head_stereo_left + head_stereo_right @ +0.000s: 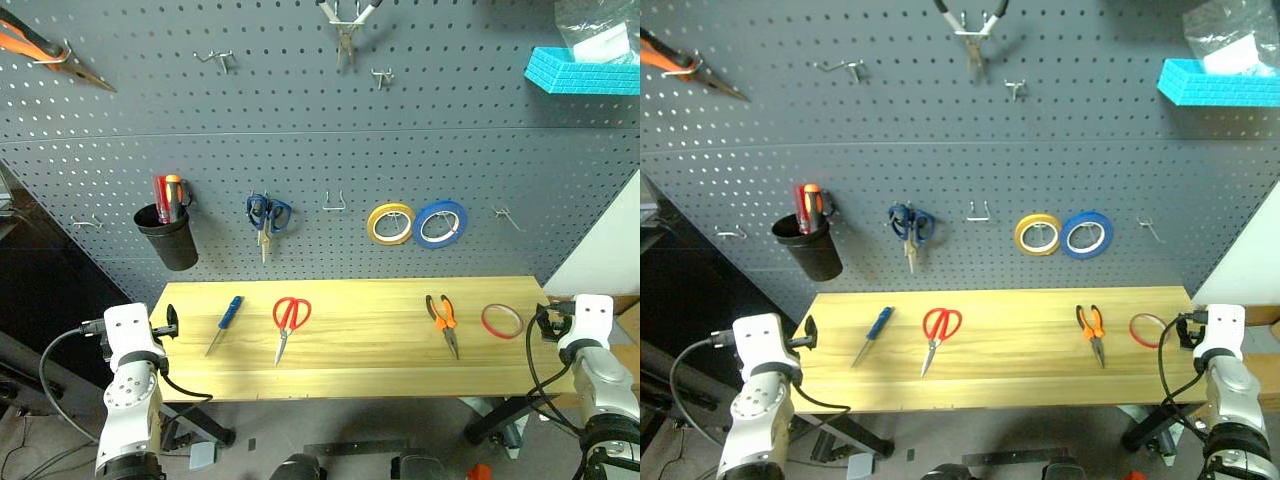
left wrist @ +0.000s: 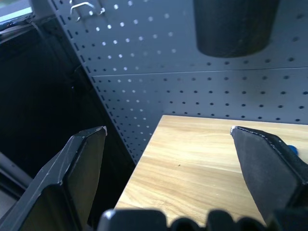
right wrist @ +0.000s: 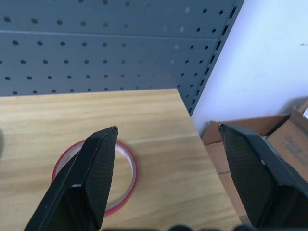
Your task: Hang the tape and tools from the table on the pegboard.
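On the light wood table (image 1: 370,352) lie, left to right, a slim blue-handled tool (image 1: 228,318), red-handled scissors (image 1: 289,318), orange-and-black pliers (image 1: 443,318) and the thin red tape ring (image 1: 502,320). Behind the table stands the dark grey pegboard (image 1: 300,140). My left gripper (image 1: 170,322) hovers open at the table's left end, short of the blue tool, with nothing between its fingers (image 2: 82,163). At the table's right end my right gripper (image 1: 545,322) is open, just right of the tape (image 3: 133,174), empty.
On the pegboard hang a black cup (image 1: 168,240) with red-handled tools, blue-handled scissors (image 1: 267,215), a yellow roll (image 1: 390,222) and a blue roll (image 1: 441,222). Bare hooks (image 1: 334,203) (image 1: 508,216) sit between and beside them. A blue tray (image 1: 585,70) hangs upper right. Cardboard boxes (image 3: 269,134) stand beyond the table's right end.
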You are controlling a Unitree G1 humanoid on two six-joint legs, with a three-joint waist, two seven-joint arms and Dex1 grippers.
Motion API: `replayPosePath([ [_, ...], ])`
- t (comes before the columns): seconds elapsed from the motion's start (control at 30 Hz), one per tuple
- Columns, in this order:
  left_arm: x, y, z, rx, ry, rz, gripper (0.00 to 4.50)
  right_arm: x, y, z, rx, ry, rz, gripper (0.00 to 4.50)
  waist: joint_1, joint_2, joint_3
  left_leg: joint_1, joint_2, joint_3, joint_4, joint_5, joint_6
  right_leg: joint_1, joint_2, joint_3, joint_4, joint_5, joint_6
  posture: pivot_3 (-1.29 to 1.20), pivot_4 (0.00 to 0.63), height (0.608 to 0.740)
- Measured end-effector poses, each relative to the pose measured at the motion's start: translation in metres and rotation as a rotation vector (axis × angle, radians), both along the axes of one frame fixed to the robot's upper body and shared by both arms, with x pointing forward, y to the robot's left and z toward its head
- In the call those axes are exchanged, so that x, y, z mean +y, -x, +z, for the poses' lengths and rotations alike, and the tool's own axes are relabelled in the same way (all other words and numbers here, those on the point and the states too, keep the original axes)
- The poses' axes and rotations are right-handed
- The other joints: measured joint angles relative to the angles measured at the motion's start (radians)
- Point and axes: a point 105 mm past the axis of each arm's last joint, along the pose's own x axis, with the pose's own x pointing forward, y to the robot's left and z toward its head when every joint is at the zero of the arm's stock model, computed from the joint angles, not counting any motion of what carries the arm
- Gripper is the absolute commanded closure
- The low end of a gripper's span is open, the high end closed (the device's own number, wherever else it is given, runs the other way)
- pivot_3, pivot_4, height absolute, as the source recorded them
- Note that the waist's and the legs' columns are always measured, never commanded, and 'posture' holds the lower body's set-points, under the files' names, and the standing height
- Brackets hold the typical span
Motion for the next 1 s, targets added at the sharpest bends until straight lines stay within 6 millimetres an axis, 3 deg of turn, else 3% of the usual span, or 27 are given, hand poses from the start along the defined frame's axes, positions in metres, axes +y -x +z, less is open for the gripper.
replayPosePath([
  [0.4, 0.005, 0.008, -0.004, 0.013, 0.026, 0.033, 0.04, 0.005, -0.003, 0.001, -0.001, 0.0, 0.036, 1.1, 0.0, 0.0, 0.0, 0.0, 0.0, 0.003, 0.0, -0.001, 0.001, -0.001, 0.0, 0.004, 0.0, 0.0, 0.0, -0.01, 0.029, 0.74],
  [0.63, -0.016, -0.002, 0.019, -0.006, 0.113, -0.059, 0.04, 0.047, -0.003, 0.01, 0.023, 0.019, 0.275, 1.1, -0.004, -0.006, 0.025, 0.0, 0.001, 0.007, 0.001, -0.002, 0.003, -0.002, 0.001, 0.008, 0.001, 0.0, 0.001, -0.05, 0.107, 0.74],
  [0.73, -0.037, -0.011, 0.027, 0.009, 0.131, -0.138, 0.04, 0.062, -0.002, 0.022, 0.024, 0.001, 0.322, 1.1, -0.004, -0.007, 0.052, 0.0, 0.001, 0.01, 0.002, -0.003, 0.005, -0.003, 0.0, 0.01, 0.001, 0.001, 0.001, -0.08, 0.156, 0.74],
  [0.9, -0.106, -0.038, 0.042, -0.025, 0.246, -0.409, 0.04, 0.082, -0.004, 0.031, 0.077, -0.014, 0.366, 1.1, -0.006, -0.012, 0.103, -0.003, 0.002, 0.013, 0.003, -0.003, 0.005, -0.005, 0.0, 0.011, 0.0, 0.003, 0.001, -0.1, 0.213, 0.74],
  [1.0, -0.14, -0.048, 0.058, 0.001, 0.22, -0.603, 0.04, 0.089, -0.011, 0.035, 0.116, -0.012, 0.4, 1.1, -0.02, -0.014, 0.126, -0.01, 0.002, 0.015, 0.003, -0.003, 0.005, -0.014, 0.001, 0.013, 0.0, 0.005, -0.004, -0.11, 0.247, 0.74],
])
